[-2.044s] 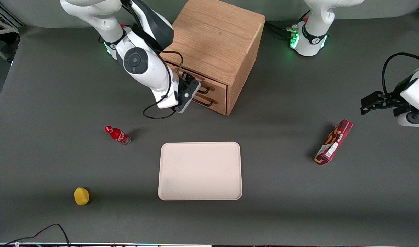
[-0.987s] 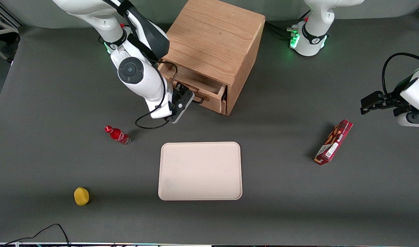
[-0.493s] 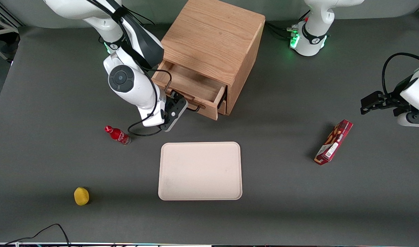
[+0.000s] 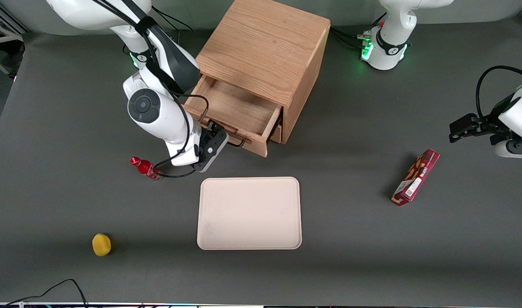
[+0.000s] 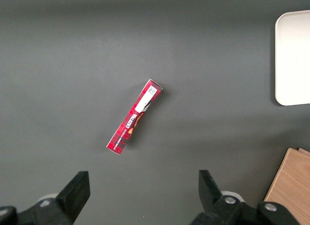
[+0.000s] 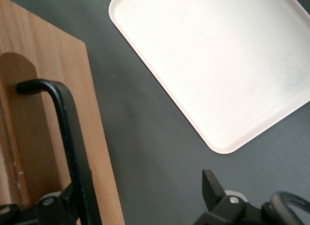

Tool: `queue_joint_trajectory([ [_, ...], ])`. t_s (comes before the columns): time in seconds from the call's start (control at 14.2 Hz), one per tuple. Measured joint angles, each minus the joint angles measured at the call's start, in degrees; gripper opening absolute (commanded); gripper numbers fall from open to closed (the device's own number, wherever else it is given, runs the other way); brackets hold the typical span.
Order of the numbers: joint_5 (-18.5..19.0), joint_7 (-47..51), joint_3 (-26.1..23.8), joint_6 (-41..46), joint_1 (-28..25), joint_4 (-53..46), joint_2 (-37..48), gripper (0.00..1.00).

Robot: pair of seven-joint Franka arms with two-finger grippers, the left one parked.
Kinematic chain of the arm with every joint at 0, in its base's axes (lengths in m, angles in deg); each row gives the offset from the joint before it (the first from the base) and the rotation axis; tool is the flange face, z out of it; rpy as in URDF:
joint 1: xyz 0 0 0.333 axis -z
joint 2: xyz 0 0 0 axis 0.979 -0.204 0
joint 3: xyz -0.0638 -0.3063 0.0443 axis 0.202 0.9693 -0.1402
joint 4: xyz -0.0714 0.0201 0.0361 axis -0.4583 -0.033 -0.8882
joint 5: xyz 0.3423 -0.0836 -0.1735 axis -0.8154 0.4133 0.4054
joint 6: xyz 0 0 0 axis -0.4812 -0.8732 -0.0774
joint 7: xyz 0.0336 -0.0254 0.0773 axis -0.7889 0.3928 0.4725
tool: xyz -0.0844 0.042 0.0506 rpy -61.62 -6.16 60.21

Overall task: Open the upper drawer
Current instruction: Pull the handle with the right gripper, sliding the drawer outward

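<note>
The oak cabinet (image 4: 265, 47) stands at the back of the table. Its upper drawer (image 4: 237, 105) is pulled well out, and its bare wooden inside shows. The drawer's black wire handle (image 4: 236, 143) (image 6: 68, 133) runs along the drawer front (image 6: 41, 109). My right gripper (image 4: 217, 141) (image 6: 143, 186) is in front of that drawer at the handle. It is open, fingers wide apart, with one finger (image 6: 72, 198) against the handle bar and the other finger (image 6: 212, 184) over bare table. A sliver of the lower drawer (image 4: 279, 131) shows underneath.
A cream tray (image 4: 249, 212) (image 6: 213, 65) lies nearer the front camera than the drawer. A small red bottle (image 4: 146, 168) lies beside my arm's cable. A yellow ball-like thing (image 4: 101, 244) sits near the front edge. A red box (image 4: 416, 177) (image 5: 134, 117) lies toward the parked arm's end.
The upper drawer went from shut to far pulled out. My gripper moved toward the front camera with the handle, closer to the tray and the red bottle.
</note>
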Motion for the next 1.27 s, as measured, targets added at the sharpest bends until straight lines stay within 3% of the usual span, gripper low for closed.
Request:
queue_joint_trajectory([
  [1.27,3.3,-2.3,3.1,3.9,0.0,-8.9,-5.8,1.0],
])
